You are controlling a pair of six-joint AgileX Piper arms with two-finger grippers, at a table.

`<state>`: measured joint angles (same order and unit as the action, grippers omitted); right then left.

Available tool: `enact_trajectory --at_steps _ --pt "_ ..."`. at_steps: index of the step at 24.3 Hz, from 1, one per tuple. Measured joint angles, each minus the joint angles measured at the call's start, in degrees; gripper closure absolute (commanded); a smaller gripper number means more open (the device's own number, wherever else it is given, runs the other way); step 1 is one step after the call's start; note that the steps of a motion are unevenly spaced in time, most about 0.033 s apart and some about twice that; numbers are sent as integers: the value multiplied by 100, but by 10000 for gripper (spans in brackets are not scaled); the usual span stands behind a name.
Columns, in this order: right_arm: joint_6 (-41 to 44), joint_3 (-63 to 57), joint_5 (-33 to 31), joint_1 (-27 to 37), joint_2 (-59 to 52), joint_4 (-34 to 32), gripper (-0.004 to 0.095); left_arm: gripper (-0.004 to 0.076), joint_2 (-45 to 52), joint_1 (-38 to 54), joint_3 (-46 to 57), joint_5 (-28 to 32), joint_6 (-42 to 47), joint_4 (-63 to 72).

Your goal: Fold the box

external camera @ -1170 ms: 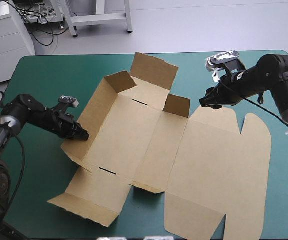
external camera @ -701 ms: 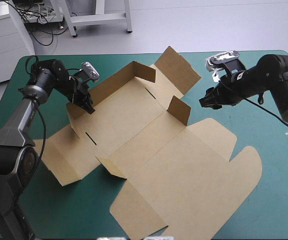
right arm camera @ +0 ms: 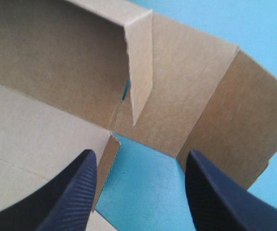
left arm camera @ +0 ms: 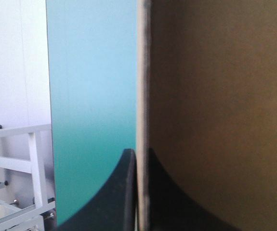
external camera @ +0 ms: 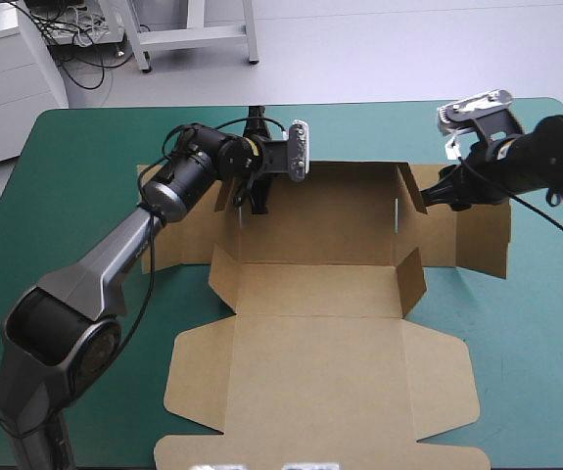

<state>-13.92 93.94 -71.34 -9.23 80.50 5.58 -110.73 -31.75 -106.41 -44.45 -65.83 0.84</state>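
The brown box (external camera: 310, 294) lies opened out across the table's middle, its lid panel flat toward the front edge and short walls raised around the base. My left gripper (external camera: 254, 201) is at the base's far-left corner. In the left wrist view its gripper (left arm camera: 138, 151) is shut on an upright edge of the box (left arm camera: 215, 96). My right gripper (external camera: 438, 198) hovers at the base's right end beside a raised flap. In the right wrist view its gripper (right arm camera: 138, 156) is open, with only cover between the fingers and the box's corner (right arm camera: 177, 86) just ahead.
Side flaps lie flat at the box's left (external camera: 178, 235) and right (external camera: 482, 240). The lid's front edge reaches almost to the table's front edge. Teal-green cover (external camera: 66, 206) shows along the left side, and the teal-green cover (external camera: 540, 362) shows again at the right front.
My left gripper has swung the box round and pulled it toward the far edge, so the lid now points to the front. The right gripper has shifted right and slightly up to the box's right end.
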Motion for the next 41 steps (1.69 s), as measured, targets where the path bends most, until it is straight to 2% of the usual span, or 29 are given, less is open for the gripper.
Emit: enact_trajectory --at_steps 8,12,18,19,22,28,30,41 --pt "92 -959 -5 676 -1097 -40 420 756 746 -755 1086 628 1793 -1808" --pt "146 -1581 30 786 -1472 -47 427 756 1219 -937 1895 945 3255 -3067" --pt "199 -1861 169 820 -1650 6 427 756 1979 -1166 3114 1548 5318 -5115" --pt "206 -1868 246 820 -1656 74 427 756 2146 -1300 3468 1619 6013 -5851" --pt "206 -1872 381 820 -1656 191 426 756 2289 -1612 3853 1550 6986 -6943" --pt "206 -1872 460 820 -1662 275 427 756 2297 -2454 4414 904 8502 -8685" --pt "206 -1879 454 820 -1667 275 427 756 2310 -2600 4529 748 8692 -8886" --pt "336 -1521 436 820 -1667 152 427 756 2345 -2624 4620 727 9018 -9012"
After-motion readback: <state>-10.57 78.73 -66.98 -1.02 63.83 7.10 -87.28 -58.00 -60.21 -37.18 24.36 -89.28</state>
